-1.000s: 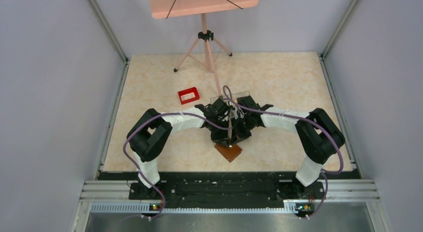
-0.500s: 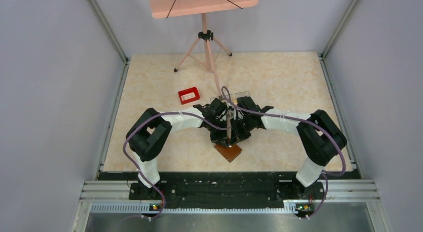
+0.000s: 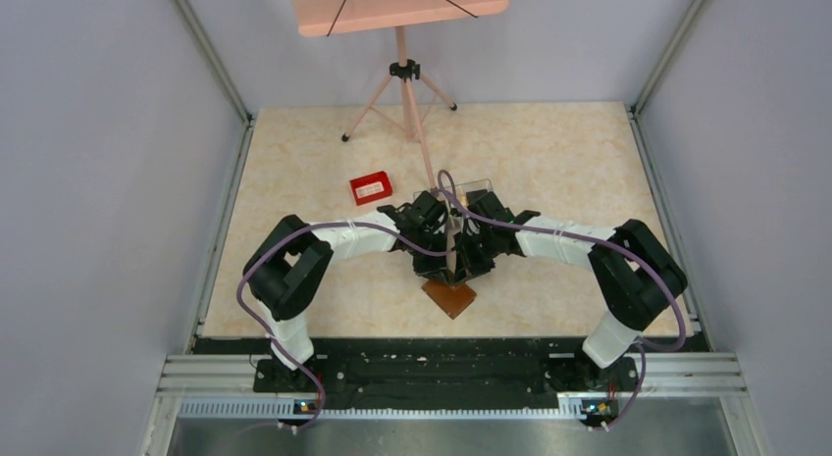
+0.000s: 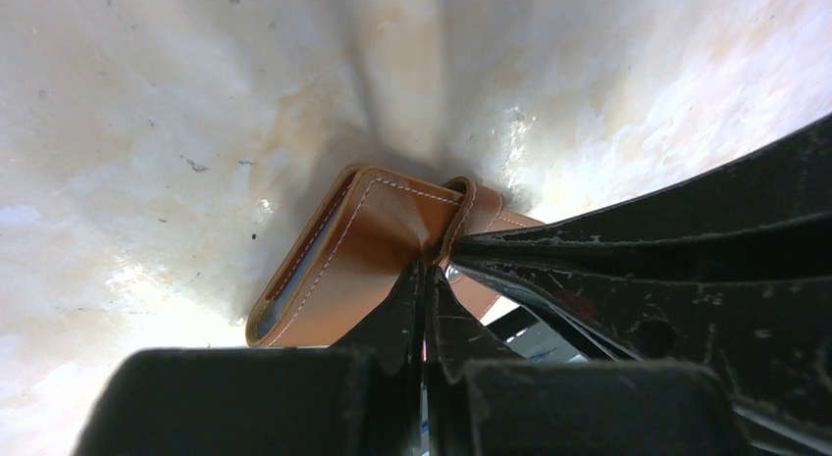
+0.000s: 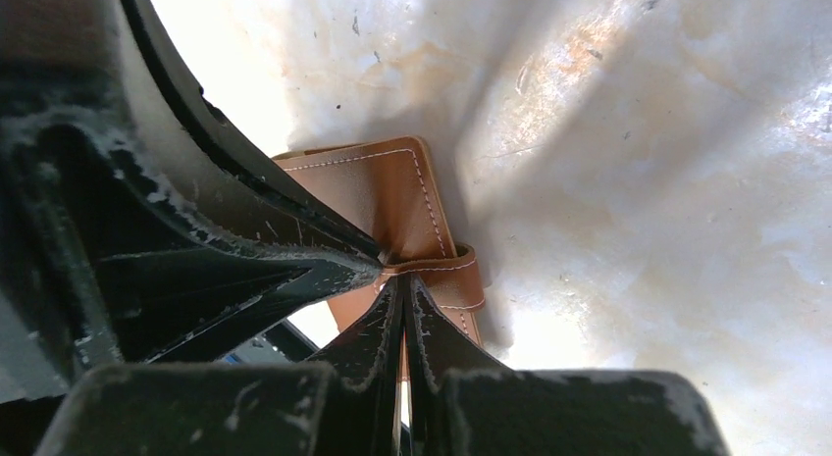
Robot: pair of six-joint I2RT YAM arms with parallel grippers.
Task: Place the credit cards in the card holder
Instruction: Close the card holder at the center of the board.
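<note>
The left gripper (image 4: pixel 424 275) and the right gripper (image 5: pixel 397 279) are pinching the card holder (image 3: pixel 449 297) together.
Each gripper is pressing its fingers tight on the same end of the folded leather, which is showing its orange-tan face at the near middle of the counter (image 3: pixel 549 152).

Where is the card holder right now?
In the top view the card holder is near the front middle of the table, with the left gripper and right gripper both closed on its strap.
</note>
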